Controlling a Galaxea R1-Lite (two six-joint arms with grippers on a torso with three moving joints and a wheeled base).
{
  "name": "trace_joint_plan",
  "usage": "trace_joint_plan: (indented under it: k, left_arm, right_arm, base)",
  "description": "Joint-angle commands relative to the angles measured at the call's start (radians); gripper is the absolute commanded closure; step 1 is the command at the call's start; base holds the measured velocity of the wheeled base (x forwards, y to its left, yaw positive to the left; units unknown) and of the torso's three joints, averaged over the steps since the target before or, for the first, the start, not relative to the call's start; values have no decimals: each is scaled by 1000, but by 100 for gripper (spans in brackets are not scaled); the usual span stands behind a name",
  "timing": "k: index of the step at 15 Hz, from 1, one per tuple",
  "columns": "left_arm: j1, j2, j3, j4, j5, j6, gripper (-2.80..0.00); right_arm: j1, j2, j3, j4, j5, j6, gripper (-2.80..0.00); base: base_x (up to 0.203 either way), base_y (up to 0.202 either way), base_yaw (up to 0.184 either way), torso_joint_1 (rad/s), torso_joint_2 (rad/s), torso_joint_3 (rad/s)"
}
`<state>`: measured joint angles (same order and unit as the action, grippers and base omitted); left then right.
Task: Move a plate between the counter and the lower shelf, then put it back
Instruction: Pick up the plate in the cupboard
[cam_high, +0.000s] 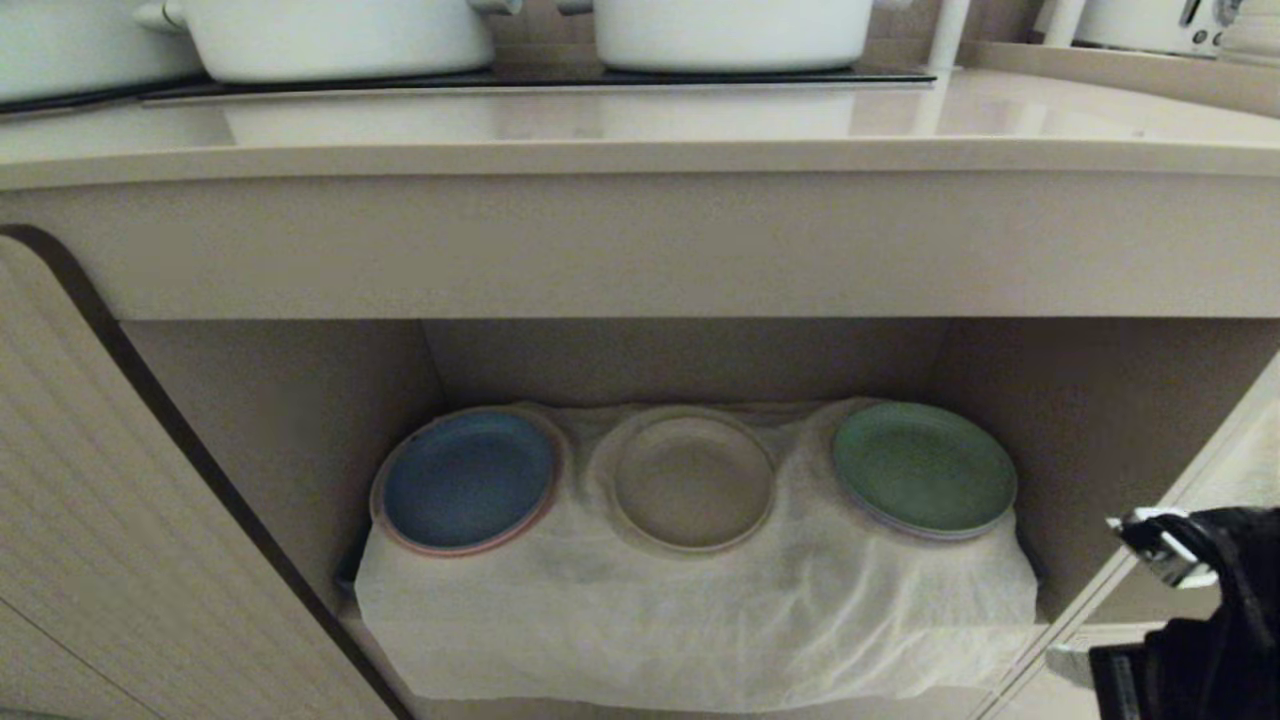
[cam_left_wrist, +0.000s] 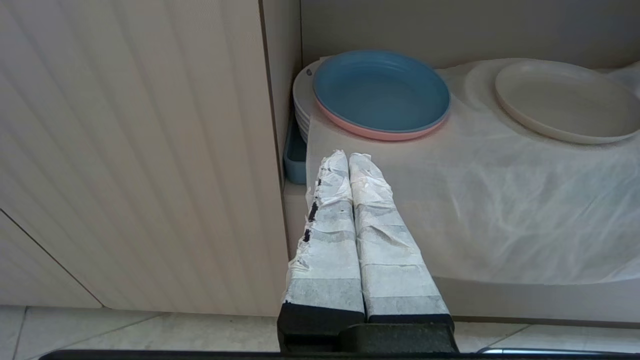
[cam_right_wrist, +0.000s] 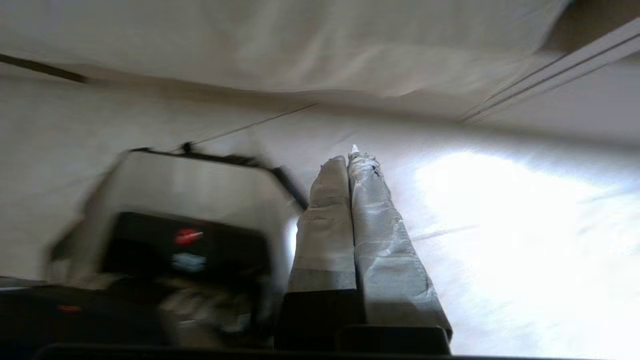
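Note:
The beige-cream plate (cam_high: 693, 482) lies flat in the middle of the lower shelf (cam_high: 700, 620), on its wrinkled white cloth. It also shows in the left wrist view (cam_left_wrist: 565, 100). The counter (cam_high: 640, 130) runs above, with nothing on its front strip. My right arm (cam_high: 1210, 600) hangs low at the right, outside the shelf and well away from the plate. My right gripper (cam_right_wrist: 350, 157) is shut and holds nothing, pointing at pale floor. My left gripper (cam_left_wrist: 348, 159) is shut and empty, parked before the shelf's left front corner, short of the blue plate.
A blue plate (cam_high: 468, 480) on a pink one sits left of the beige plate, a green plate (cam_high: 925, 468) right. Two white pots (cam_high: 340, 35) (cam_high: 735, 30) stand on the hob. A ribbed cabinet door (cam_high: 130, 500) stands at the left. A blue tub (cam_left_wrist: 295, 155) sits beside the cloth.

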<state>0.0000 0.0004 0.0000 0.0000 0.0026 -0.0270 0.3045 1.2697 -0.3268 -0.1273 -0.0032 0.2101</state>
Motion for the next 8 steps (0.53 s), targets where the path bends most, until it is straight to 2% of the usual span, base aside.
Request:
trace_joint_plan:
  k: [1, 5, 8]
  left_arm:
    - [0, 0, 0, -2, 1, -1, 0]
    - [0, 0, 0, 0, 1, -1, 0]
    - [0, 0, 0, -2, 1, -1, 0]
  right_arm:
    - [-24, -77, 100, -106, 0, -70, 0]
    - [-91, -221, 300, -292, 0, -234, 0]
    - [-209, -377, 324, -268, 0, -289, 0]
  base:
    - [0, 0, 0, 0, 0, 0]
    - [0, 0, 0, 0, 0, 0]
    - [0, 0, 0, 0, 0, 0]
